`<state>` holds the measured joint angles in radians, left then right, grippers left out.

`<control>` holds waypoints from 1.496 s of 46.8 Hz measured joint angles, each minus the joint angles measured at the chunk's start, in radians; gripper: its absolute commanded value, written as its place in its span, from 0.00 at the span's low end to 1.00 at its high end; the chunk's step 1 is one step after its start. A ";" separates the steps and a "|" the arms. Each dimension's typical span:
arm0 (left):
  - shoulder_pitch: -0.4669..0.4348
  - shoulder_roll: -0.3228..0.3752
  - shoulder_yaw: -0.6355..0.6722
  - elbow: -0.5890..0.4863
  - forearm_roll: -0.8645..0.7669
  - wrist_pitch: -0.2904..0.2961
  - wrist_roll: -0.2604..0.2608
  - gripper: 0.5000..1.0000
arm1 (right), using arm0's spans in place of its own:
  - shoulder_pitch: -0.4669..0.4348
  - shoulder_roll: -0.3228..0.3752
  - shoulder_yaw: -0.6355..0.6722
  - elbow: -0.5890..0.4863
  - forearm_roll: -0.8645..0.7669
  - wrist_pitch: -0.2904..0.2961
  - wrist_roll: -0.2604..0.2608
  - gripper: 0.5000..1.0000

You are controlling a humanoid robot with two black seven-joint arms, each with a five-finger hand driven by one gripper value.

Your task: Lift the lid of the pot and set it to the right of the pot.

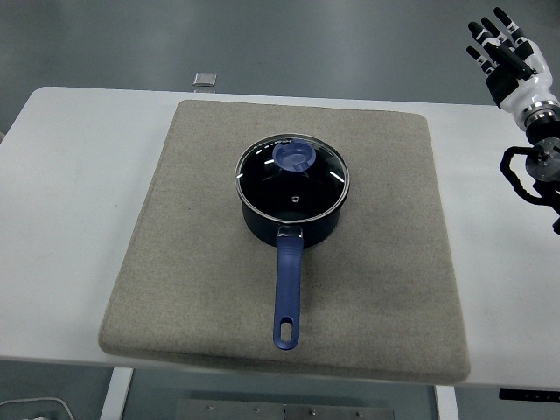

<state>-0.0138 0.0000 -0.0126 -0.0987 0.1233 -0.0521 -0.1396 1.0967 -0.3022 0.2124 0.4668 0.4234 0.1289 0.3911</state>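
Head view, pot: a dark blue saucepan [291,210] stands upright near the middle of a grey felt mat [201,289] that covers most of the white desk [79,175]; its long blue handle [288,293] points toward the near edge.

Head view, lid: the glass pot lid [291,178] sits level on the pot's rim, closed, with a metal band round its edge and a round blue knob [294,157] on top (set toward the far side as seen from here).

Head view, right hand: the right hand [503,54] is raised at the picture's upper right corner, beyond the mat's right edge and well apart from the pot; its fingers [499,31] are spread and relaxed, holding nothing.

Head view, left hand: not in view.

Head view, landing place: bare mat lies to the right of the pot, between it and the mat's right edge.

Head view, other: a small square object [205,80] shows beyond the desk's far edge; too small to tell what it is.

Handling, judged: the lid looks stiff and fairly light, but glass is fragile and smooth, so set it down gently.

Where to take hold, judged: the blue knob, pinched from above (the rim lies flush on the pot and offers little purchase).

Progress, judged: not yet begun; the lid is untouched.
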 measured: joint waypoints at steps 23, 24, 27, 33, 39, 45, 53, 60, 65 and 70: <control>0.000 0.000 0.000 -0.001 -0.001 0.000 0.000 1.00 | -0.007 -0.007 -0.010 0.003 -0.012 0.007 0.001 0.81; 0.000 0.000 0.000 -0.001 -0.001 0.000 0.000 1.00 | -0.005 -0.009 -0.011 0.003 -0.016 0.008 0.001 0.81; 0.000 0.000 0.000 -0.001 -0.001 0.000 0.000 1.00 | 0.003 -0.022 -0.010 0.003 -0.034 0.010 0.002 0.81; 0.000 0.000 0.000 -0.001 -0.001 0.000 0.000 1.00 | 0.016 -0.041 -0.010 0.001 -0.133 0.012 0.002 0.81; 0.000 0.000 0.000 -0.001 -0.001 0.000 0.000 1.00 | 0.022 -0.050 -0.009 -0.001 -0.267 0.014 0.026 0.81; 0.000 0.000 0.000 -0.001 -0.001 0.000 0.000 1.00 | 0.028 -0.056 -0.009 -0.001 -0.409 0.032 0.110 0.81; 0.000 0.000 0.000 0.000 -0.001 0.000 0.000 1.00 | 0.055 -0.091 -0.007 0.000 -0.520 0.090 0.133 0.81; 0.000 0.000 0.000 -0.001 -0.001 0.000 0.000 1.00 | 0.083 -0.124 -0.009 0.003 -0.575 0.146 0.167 0.81; 0.000 0.000 0.000 -0.001 -0.001 0.000 0.000 1.00 | 0.109 -0.145 -0.010 0.007 -0.667 0.196 0.214 0.81; 0.000 0.000 0.000 -0.001 -0.001 0.000 0.000 1.00 | 0.133 -0.165 -0.008 0.013 -0.757 0.263 0.220 0.81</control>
<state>-0.0138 0.0000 -0.0124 -0.0993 0.1227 -0.0522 -0.1396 1.2298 -0.4676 0.2043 0.4796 -0.3340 0.3921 0.6109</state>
